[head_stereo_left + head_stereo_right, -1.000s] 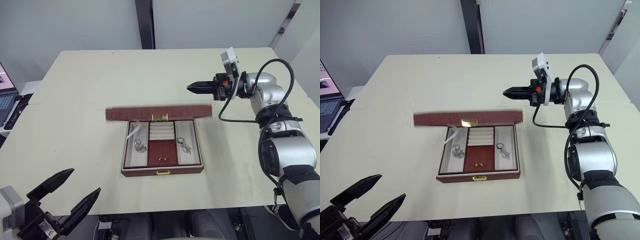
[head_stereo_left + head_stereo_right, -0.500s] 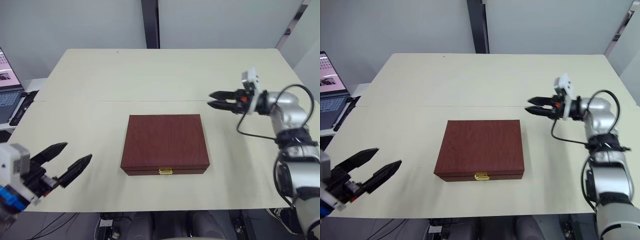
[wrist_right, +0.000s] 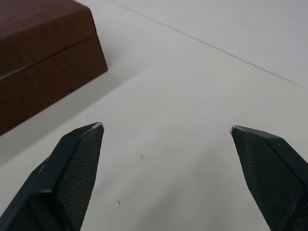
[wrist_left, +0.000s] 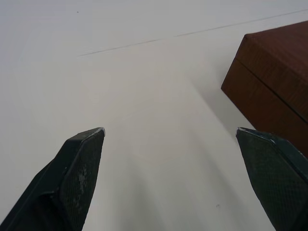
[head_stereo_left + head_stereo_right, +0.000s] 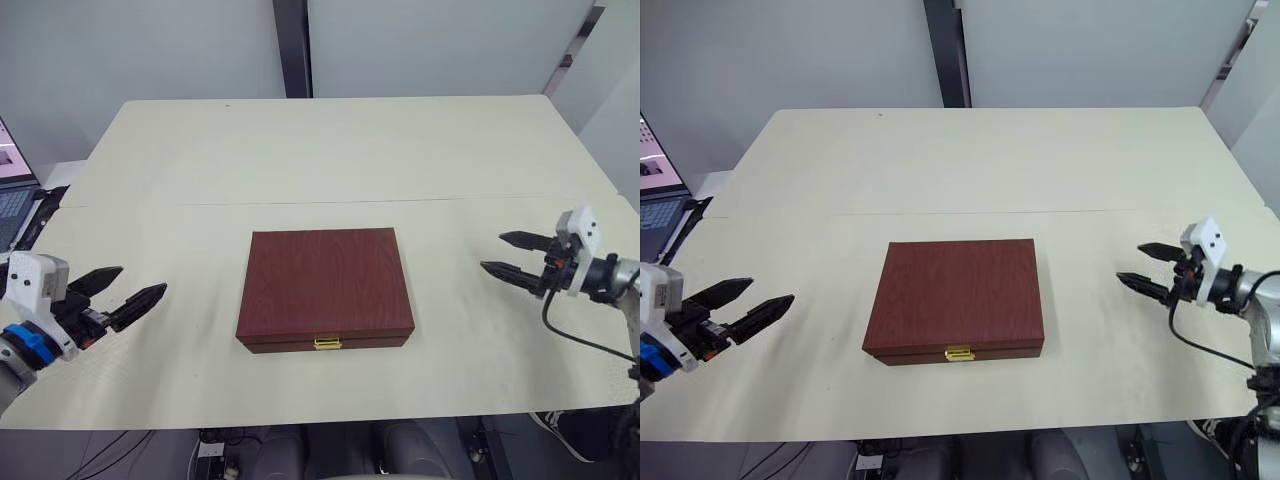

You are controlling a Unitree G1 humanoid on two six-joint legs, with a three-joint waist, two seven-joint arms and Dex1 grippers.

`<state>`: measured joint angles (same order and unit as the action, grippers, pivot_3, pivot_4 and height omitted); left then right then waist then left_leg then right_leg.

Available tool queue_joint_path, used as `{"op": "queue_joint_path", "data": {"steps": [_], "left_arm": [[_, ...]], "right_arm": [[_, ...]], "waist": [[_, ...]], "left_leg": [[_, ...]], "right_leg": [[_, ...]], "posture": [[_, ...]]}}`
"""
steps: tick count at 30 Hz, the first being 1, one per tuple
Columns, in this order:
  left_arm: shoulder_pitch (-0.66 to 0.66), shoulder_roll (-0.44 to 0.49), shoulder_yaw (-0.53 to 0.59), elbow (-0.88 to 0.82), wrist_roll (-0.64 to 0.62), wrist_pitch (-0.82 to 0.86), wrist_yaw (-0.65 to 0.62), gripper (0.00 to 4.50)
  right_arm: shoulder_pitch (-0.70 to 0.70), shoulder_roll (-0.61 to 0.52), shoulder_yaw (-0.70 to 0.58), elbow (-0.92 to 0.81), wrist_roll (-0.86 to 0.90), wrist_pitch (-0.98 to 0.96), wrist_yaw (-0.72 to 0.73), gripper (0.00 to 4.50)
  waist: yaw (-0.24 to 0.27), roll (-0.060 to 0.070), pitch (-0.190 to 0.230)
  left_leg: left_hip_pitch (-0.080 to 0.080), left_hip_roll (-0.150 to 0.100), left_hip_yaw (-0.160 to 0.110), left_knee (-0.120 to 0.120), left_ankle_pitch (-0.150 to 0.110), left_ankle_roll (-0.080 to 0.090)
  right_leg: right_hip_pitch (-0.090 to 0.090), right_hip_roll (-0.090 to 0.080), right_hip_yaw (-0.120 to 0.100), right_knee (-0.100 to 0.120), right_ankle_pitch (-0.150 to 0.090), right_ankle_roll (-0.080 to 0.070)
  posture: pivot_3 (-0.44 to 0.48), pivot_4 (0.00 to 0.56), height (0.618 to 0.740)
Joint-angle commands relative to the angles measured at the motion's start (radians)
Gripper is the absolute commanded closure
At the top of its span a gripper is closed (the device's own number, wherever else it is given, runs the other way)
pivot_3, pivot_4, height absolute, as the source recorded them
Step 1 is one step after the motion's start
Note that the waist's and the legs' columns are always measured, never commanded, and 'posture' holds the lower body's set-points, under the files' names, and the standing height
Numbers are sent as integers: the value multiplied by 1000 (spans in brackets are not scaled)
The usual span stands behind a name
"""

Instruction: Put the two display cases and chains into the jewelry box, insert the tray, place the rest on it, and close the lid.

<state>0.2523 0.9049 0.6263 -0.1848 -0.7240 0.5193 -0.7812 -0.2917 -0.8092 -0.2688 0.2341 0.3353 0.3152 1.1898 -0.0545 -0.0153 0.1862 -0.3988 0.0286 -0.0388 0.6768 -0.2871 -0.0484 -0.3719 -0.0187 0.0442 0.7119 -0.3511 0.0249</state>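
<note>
The reddish-brown jewelry box (image 5: 325,290) sits in the middle of the table with its lid (image 5: 323,275) down flat and the gold clasp (image 5: 327,343) facing me. The display cases, the chains and the tray are hidden. My left gripper (image 5: 140,281) hovers open and empty near the table's front left, pointing toward the box (image 4: 276,91). My right gripper (image 5: 493,252) is open and empty to the right of the box (image 3: 43,45), a hand's width from its side. In each wrist view the fingers stand wide apart over bare tabletop.
The cream table (image 5: 330,150) has a thin seam (image 5: 330,201) running across behind the box. A laptop (image 5: 10,195) sits off the table's left edge. A dark pillar (image 5: 290,45) stands behind the far edge.
The lid has dropped from half-raised to fully shut over the tray. My right gripper has opened and drawn back to the right and nearer the front. The left arm has come down beside the box.
</note>
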Motion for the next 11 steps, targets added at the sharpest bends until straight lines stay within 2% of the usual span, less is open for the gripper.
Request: {"op": "queue_joint_path", "data": {"steps": [1,11], "left_arm": [[-38,41,4,64,48,-23,-52,0],[-86,45,-4,123,116,-23,-124,0]], "right_arm": [[61,-22,-64,-53,25,-15,-35,35],[109,-20,-69,-59,34,-34,-74,35]], "waist": [[2,0,0],[0,0,0]], "left_leg": [[0,0,0,0,0,0],[0,0,0,0,0,0]], "right_leg": [[0,0,0,0,0,0],[0,0,0,0,0,0]], "posture": [[0,150,740],[0,150,740]]}}
